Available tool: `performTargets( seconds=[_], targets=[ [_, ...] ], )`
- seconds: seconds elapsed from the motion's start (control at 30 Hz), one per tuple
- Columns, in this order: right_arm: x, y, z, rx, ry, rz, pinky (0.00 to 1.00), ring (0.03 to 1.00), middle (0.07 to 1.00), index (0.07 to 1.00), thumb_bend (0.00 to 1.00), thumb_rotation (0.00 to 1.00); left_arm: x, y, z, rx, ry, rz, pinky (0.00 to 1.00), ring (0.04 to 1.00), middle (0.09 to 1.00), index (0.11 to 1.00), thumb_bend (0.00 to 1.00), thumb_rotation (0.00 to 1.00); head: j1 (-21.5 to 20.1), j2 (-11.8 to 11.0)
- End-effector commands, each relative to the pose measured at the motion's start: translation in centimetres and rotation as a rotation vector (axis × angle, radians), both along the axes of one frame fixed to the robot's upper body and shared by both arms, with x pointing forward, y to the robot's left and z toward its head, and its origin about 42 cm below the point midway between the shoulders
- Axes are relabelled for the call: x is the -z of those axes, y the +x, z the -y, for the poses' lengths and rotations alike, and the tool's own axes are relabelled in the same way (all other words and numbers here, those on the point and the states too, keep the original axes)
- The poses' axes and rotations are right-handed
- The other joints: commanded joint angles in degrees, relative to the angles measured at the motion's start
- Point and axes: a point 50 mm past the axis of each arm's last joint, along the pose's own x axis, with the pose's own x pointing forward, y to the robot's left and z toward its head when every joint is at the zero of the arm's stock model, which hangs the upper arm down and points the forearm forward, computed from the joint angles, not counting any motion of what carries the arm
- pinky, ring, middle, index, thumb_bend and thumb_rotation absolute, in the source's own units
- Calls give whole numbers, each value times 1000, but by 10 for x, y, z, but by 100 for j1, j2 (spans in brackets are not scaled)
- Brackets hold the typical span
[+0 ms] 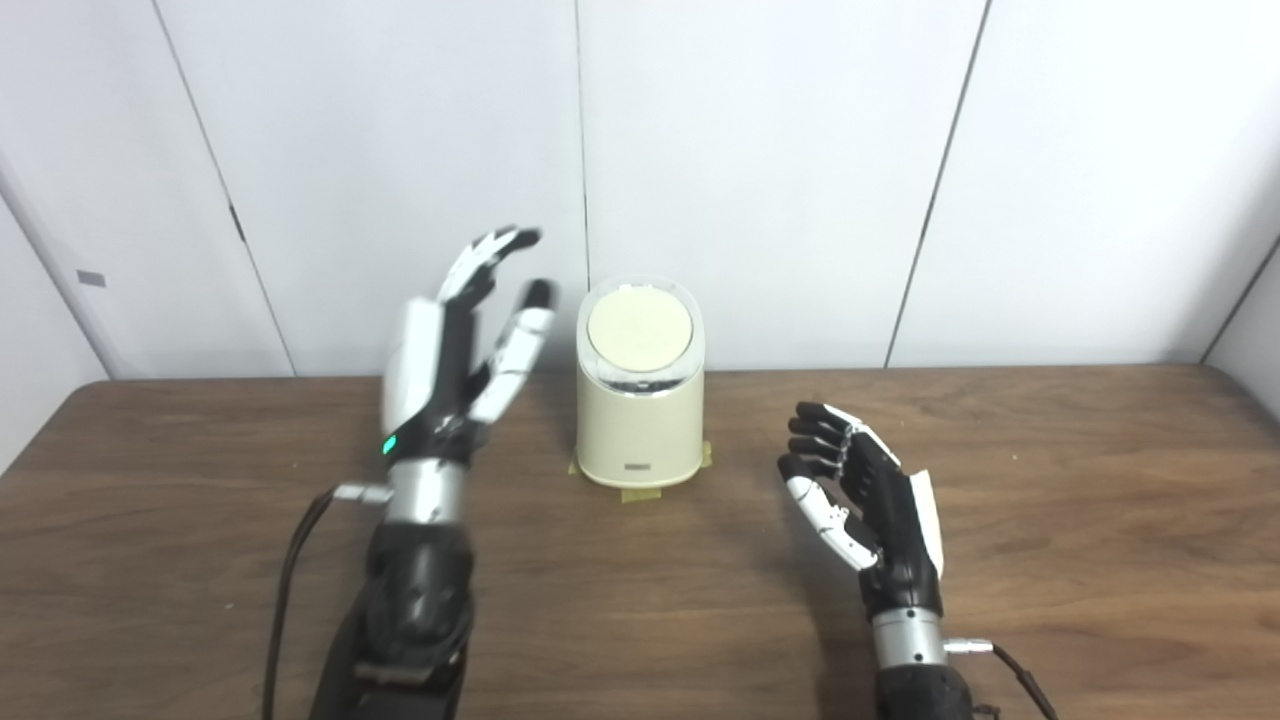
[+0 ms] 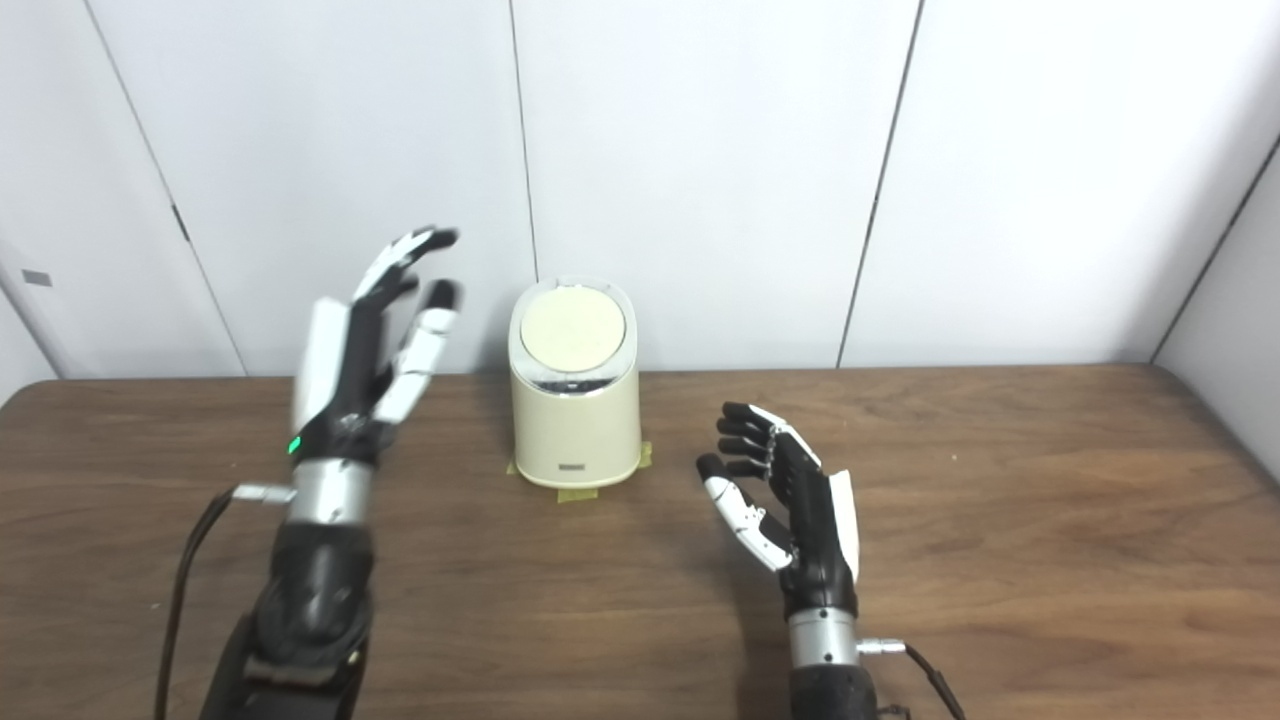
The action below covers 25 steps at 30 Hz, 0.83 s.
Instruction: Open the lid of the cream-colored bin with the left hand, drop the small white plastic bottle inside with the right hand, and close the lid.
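Bin (image 1: 640,420) cream, cylindrical, lid (image 1: 640,328) down; left robot hand (image 1: 462,345) spread, right robot hand (image 1: 862,490) part open, empty.

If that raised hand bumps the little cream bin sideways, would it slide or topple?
Probably neither. The cream bin seems taped to the table at its base, so it should resist sliding. It is taller than wide, so a high push from the left hand might tip it.

bin (image 1: 640,430) | small dark front label (image 1: 639,467) | possibly text, too blurred to read
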Motion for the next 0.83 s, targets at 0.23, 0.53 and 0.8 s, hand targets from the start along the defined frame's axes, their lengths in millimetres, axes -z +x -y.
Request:
performTargets(
  seconds=[0.23, 0.53, 0.8],
  targets=[
    [-26, 6, 0, -7, 34, 92, 623, 685, 714, 715, 231, 387, 36, -37, -28, -15, -225, -3, 639, 709, 715, 702, 222, 474, 13, 42],
    [-31, 0, 8, 0, 39, 111, 617, 678, 707, 708, 226, 308, 61, -55, -33, -36, -373, -79, 687, 735, 727, 701, 272, 471, 9, 81],
    [-37, -5, 15, 6, 56, 114, 595, 667, 689, 695, 236, 378, 69, -58, -35, -35, -397, -83, 662, 722, 719, 693, 278, 443, 164, 43]
  ],
)
